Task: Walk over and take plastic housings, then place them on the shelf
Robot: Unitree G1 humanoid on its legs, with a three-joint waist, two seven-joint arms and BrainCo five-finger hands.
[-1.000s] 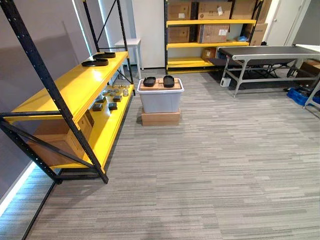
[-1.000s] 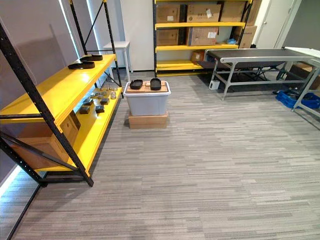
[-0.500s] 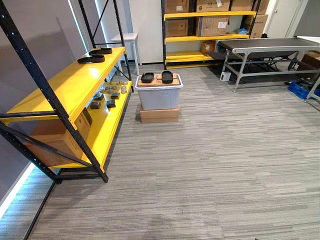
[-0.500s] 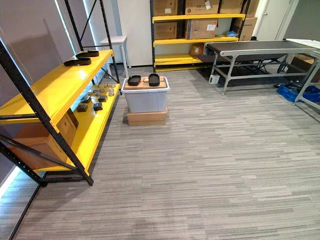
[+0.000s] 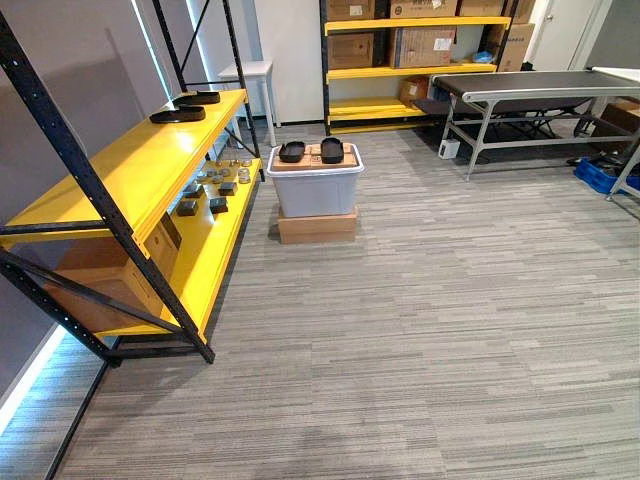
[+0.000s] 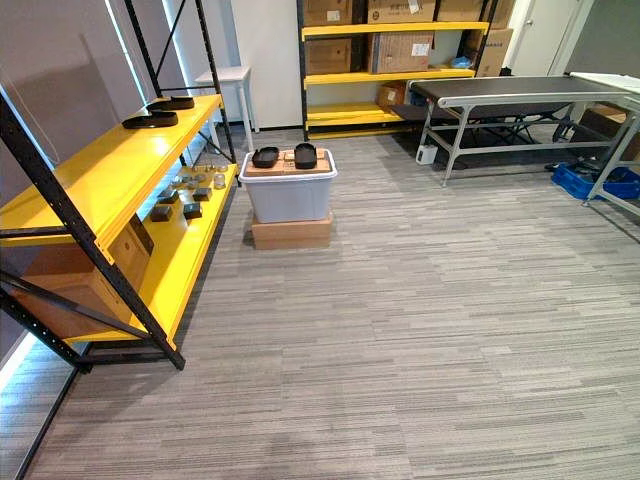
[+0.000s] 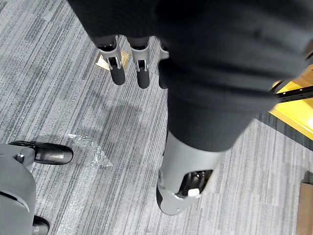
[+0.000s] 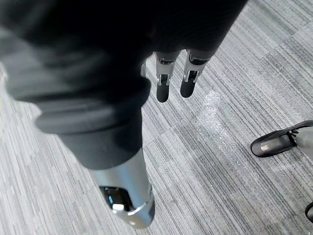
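Two black plastic housings (image 5: 292, 152) (image 5: 332, 150) lie side by side on cardboard in a pale open bin (image 5: 314, 192), which stands on a flat cardboard box in the middle distance. Two more black housings (image 5: 177, 115) (image 5: 200, 98) rest at the far end of the long yellow shelf (image 5: 130, 175) on the left. My left hand (image 7: 117, 71) hangs over the carpet, fingers straight and holding nothing. My right hand (image 8: 163, 85) hangs the same way, open and without a load. Both are far from the bin.
Small parts (image 5: 213, 190) lie on the lower yellow shelf, with a cardboard box (image 5: 115, 275) at its near end. A rack of cardboard boxes (image 5: 400, 50), a white side table (image 5: 250, 72), a conveyor table (image 5: 530, 88) and a blue crate (image 5: 600, 178) stand at the back.
The whole picture has shifted slightly, so the camera has moved. The housings, the bin and the shelf have kept their places.
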